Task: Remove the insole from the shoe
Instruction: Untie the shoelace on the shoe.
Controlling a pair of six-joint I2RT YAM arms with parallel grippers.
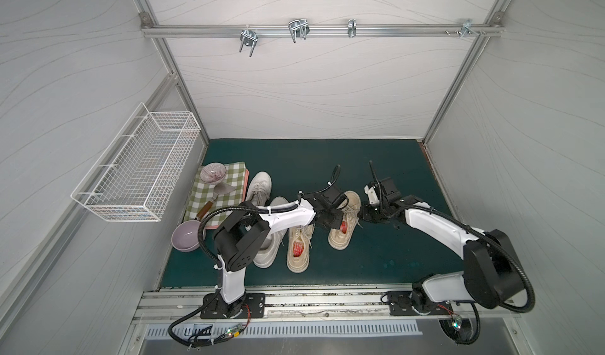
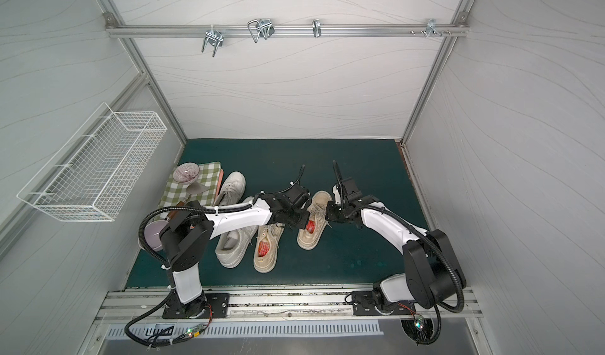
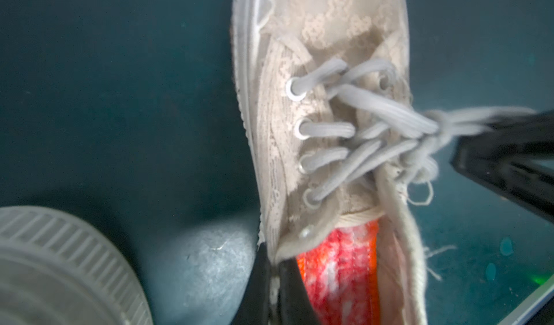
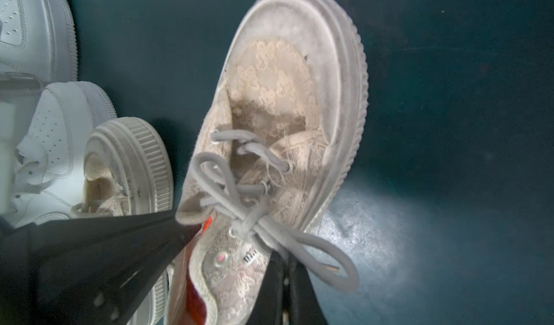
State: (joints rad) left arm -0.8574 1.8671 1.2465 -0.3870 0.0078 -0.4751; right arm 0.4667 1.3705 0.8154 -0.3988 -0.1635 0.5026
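**Beige shoe clamped from both sides**

The shoe is seen resting on the green mat. One collar edge is pinched by the left gripper. The opposite, laced side is clamped by the right gripper (lace or fabric cannot be told). The red insole is seen lying inside the shoe.

The beige shoe has a lacy woven cloth upper, frayed at its edges, over a ribbed, scuffed rubber sole; its laces are flat grey fabric. The insole inside looks like fuzzy red-orange textile. The desk is matt dark teal, scuffed pale in patches. The white sneakers look smooth and leather-like. The wire basket, left of frame, is white-coated metal.
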